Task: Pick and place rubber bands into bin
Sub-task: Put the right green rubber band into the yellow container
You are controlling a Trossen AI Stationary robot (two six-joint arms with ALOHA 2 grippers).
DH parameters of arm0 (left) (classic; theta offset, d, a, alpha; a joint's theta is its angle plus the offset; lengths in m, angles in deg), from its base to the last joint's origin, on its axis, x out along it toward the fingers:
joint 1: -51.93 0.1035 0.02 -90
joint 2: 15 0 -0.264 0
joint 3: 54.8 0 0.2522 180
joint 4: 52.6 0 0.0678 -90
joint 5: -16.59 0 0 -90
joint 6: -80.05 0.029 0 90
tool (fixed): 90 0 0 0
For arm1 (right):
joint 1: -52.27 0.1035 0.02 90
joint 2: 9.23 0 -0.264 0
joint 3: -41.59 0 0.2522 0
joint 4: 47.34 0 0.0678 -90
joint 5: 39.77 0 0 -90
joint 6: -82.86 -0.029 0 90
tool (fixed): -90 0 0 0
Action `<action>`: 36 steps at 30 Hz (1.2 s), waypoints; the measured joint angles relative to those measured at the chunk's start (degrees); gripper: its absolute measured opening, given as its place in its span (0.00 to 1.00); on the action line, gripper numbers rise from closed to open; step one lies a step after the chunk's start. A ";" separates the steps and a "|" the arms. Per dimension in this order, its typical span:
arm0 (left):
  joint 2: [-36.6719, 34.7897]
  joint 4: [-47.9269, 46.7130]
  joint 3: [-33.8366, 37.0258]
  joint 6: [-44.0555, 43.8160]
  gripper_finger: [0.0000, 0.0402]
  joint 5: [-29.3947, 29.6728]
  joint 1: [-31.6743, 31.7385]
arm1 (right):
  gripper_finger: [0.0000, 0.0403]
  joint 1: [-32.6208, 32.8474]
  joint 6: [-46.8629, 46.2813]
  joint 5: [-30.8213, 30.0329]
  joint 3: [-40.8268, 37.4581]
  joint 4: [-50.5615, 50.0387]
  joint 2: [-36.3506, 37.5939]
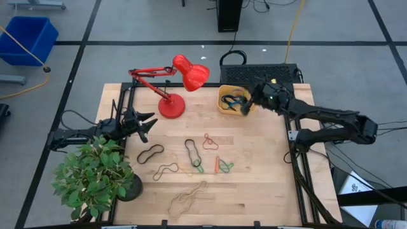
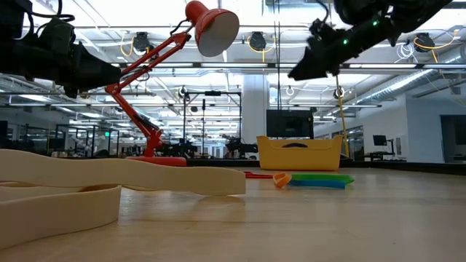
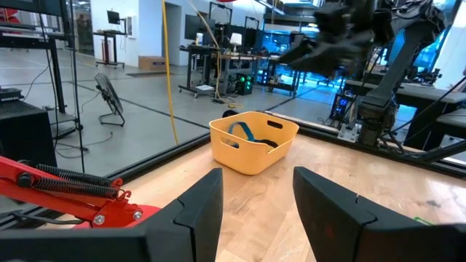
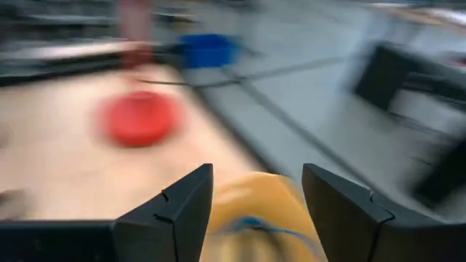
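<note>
The orange-yellow bin [image 1: 232, 100] stands at the table's far side and holds a few bands, among them a blue one [image 4: 255, 222]. My right gripper [image 1: 247, 105] hovers above the bin's right edge; it is open and empty in the right wrist view [image 4: 256, 175]. Loose rubber bands lie flat on the table's middle: a black one [image 1: 151, 153], a black-and-green one [image 1: 193, 152], a red one [image 1: 210, 141], orange and green ones [image 1: 221, 165] and a tan one [image 1: 187, 198]. My left gripper [image 1: 149, 124] waits open at the table's left and looks toward the bin [image 3: 253, 142].
A red desk lamp [image 1: 173, 86] stands left of the bin, its base [image 1: 171, 105] on the table. A potted plant [image 1: 95, 175] fills the near left corner. A large blue bin [image 1: 28, 38] stands on the floor beyond the table.
</note>
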 joint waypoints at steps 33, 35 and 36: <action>0.01 -0.07 0.00 2.04 0.43 0.33 0.01 | 0.52 37.80 -0.45 10.59 -6.60 2.25 -26.94; 0.00 -0.02 0.00 2.04 0.43 0.40 -0.01 | 0.52 38.31 0.20 10.65 -6.62 2.84 -28.60; 0.02 -0.05 0.00 2.04 0.43 0.44 -0.01 | 0.52 38.54 0.31 10.59 -6.62 3.32 -29.33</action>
